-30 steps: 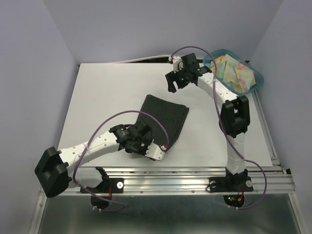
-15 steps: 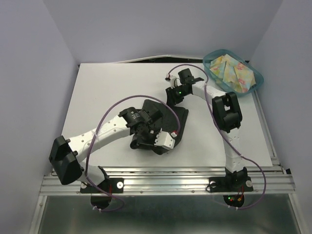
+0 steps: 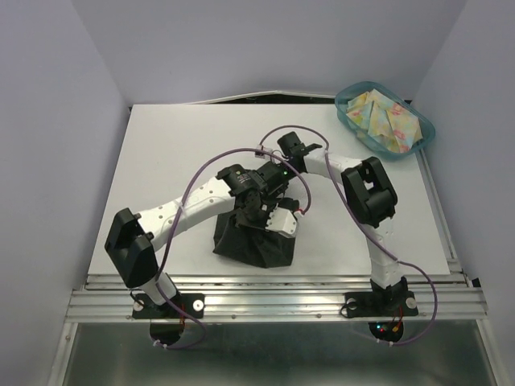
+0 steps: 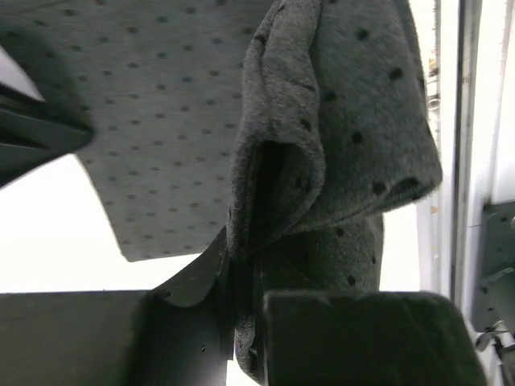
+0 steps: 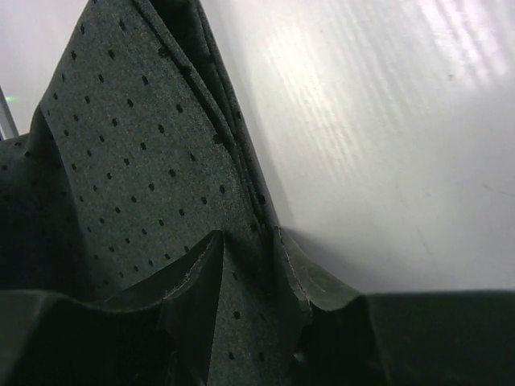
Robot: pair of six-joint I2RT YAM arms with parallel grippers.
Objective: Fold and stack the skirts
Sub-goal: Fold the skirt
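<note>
The dark charcoal skirt [image 3: 256, 241] hangs bunched over the near middle of the white table, lifted at its top by my left gripper. My left gripper [image 3: 256, 211] is shut on its edge; in the left wrist view the dotted knit [image 4: 338, 121] is pinched between the fingers [image 4: 201, 322]. My right gripper [image 3: 272, 178] is shut on another edge of the same skirt, its folded layers [image 5: 145, 161] running up from the fingers [image 5: 193, 281]. The pastel yellow floral skirt [image 3: 385, 118] lies crumpled in the teal bin.
The translucent teal bin [image 3: 425, 137] stands at the table's far right corner. The white table [image 3: 169, 161] ends at a metal rail [image 3: 282, 299] along the near edge. Purple cables loop over both arms.
Both grippers have come together over the table's middle. The charcoal skirt, flat a second ago, has been gripped and lifted into a bunched, hanging shape.
</note>
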